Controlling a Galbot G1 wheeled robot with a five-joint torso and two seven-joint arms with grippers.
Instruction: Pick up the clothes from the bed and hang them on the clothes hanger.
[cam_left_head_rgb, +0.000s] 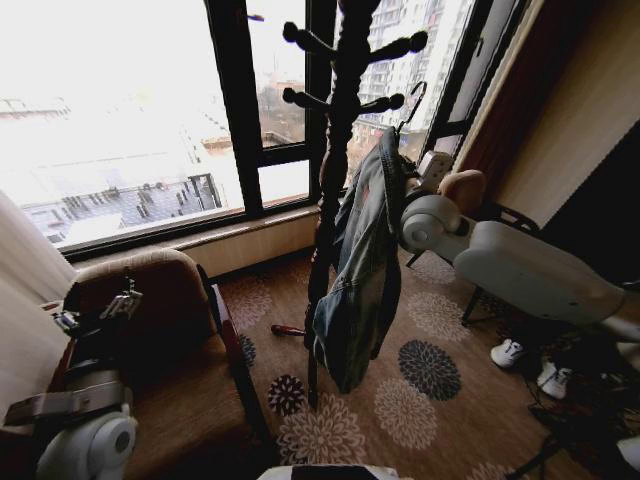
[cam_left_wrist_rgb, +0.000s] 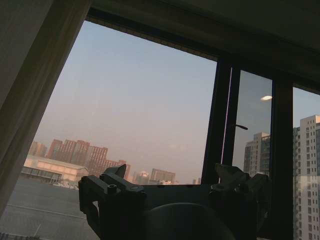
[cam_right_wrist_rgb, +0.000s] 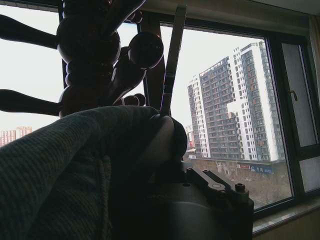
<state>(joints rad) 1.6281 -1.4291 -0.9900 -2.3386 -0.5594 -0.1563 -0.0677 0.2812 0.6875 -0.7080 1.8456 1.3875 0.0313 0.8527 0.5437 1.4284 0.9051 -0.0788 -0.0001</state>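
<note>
The right tool (cam_left_head_rgb: 425, 170) is raised beside the dark wooden coat stand (cam_left_head_rgb: 340, 150), pressed against the collar end of the denim jacket (cam_left_head_rgb: 362, 270); its fingers are clenched on the cloth. The jacket is light-blue washed denim with visible seams, hanging long and limp from shoulder height down toward the patterned carpet (cam_left_head_rgb: 420, 400), right next to the stand's twisted post. A thin hook (cam_left_head_rgb: 412, 100) curves up above the collar near the stand's upper pegs. From the right wrist, the cloth (cam_right_wrist_rgb: 60, 175) looks ribbed and grey-green, bunched across the tool's body. The left tool (cam_left_head_rgb: 100, 310) rests low by the brown armchair (cam_left_head_rgb: 160, 300), fingers spread apart, holding nothing.
</note>
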